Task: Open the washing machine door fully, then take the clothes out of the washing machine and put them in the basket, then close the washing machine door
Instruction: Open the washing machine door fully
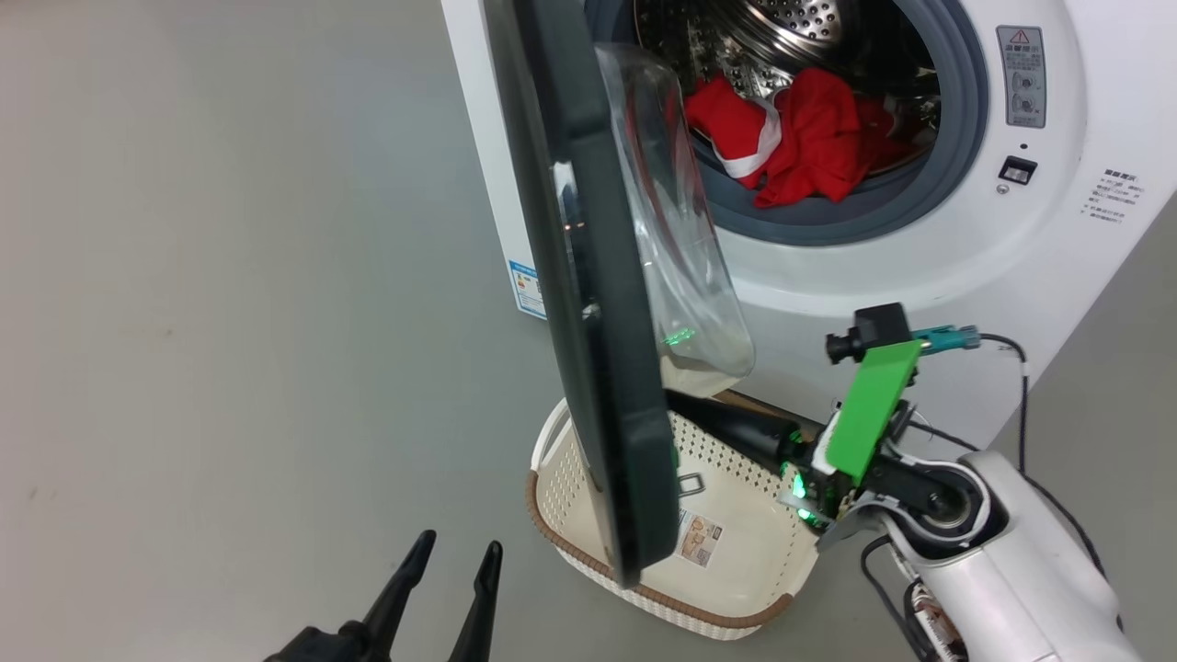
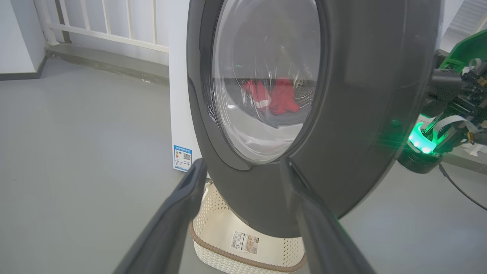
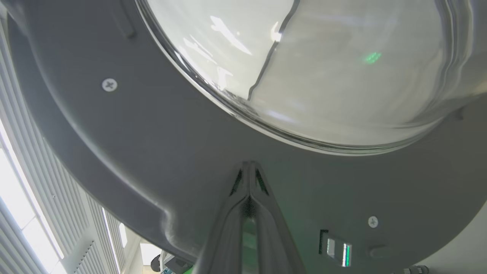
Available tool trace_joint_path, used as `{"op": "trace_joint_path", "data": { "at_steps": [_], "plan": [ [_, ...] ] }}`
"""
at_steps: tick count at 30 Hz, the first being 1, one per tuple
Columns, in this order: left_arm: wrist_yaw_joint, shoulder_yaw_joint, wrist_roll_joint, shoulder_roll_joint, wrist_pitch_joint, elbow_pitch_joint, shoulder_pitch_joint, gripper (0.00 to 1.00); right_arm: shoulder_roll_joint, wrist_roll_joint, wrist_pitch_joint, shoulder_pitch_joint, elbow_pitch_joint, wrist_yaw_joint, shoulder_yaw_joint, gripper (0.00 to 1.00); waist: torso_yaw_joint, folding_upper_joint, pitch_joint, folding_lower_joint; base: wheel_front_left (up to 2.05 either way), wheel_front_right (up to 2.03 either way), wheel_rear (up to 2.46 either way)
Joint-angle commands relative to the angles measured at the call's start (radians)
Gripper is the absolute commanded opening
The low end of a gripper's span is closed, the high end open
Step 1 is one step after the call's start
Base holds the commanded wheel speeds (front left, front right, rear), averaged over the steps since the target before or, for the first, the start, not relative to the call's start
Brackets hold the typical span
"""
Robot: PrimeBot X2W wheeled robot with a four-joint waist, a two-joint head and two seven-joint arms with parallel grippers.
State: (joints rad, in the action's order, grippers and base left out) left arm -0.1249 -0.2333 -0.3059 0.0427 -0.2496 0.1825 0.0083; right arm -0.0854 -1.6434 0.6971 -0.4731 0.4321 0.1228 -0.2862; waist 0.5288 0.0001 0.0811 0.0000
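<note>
The washing machine (image 1: pixel 919 267) stands with its door (image 1: pixel 588 303) swung partway out, edge-on to the head view. Red clothes (image 1: pixel 791 133) with white trim lie in the steel drum, and the left wrist view shows the clothes (image 2: pixel 272 97) through the door's glass. The cream basket (image 1: pixel 726 455) sits on the floor under the door. My right gripper (image 1: pixel 685 405) is shut, its tips pressed against the door's dark grey inner frame (image 3: pixel 152 152) just below the glass bowl (image 3: pixel 323 68). My left gripper (image 1: pixel 455 556) hangs open, a short way in front of the door's outer face (image 2: pixel 361 95), holding nothing.
Grey floor spreads wide to the left of the machine. White railings line the far wall in the left wrist view. A black cable (image 1: pixel 1025 386) trails from my right wrist past the machine's lower right front. The basket (image 2: pixel 217 213) lies close to the door's lower edge.
</note>
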Motion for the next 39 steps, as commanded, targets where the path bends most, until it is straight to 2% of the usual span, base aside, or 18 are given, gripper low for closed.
{"op": "trace_joint_path", "data": {
  "at_steps": [1,19,29,39],
  "plan": [
    [-0.001,0.036,0.011,0.008,-0.012,-0.029,-0.01,1.0,0.025,0.003,0.008,-0.01,-0.035,0.008,-0.024,0.0,0.004,-0.0001,-0.004,0.0,0.0,0.0,0.0],
    [0.036,0.081,0.018,0.008,-0.012,-0.048,0.016,1.0,0.035,-0.13,-0.09,-0.019,-0.056,0.008,-0.233,0.0,0.01,-0.0001,-0.026,0.0,0.0,0.0,0.0],
    [0.062,0.092,0.017,0.008,-0.012,-0.067,0.027,1.0,0.035,-0.161,-0.134,-0.036,-0.066,0.008,-0.288,0.0,0.013,-0.0001,-0.023,0.0,0.0,0.0,0.0],
    [0.062,0.093,0.013,0.008,-0.012,-0.072,0.03,1.0,0.035,-0.151,-0.145,-0.039,-0.056,0.008,-0.289,0.0,0.011,-0.0001,-0.025,0.0,0.0,0.0,0.0]
  ]
}}
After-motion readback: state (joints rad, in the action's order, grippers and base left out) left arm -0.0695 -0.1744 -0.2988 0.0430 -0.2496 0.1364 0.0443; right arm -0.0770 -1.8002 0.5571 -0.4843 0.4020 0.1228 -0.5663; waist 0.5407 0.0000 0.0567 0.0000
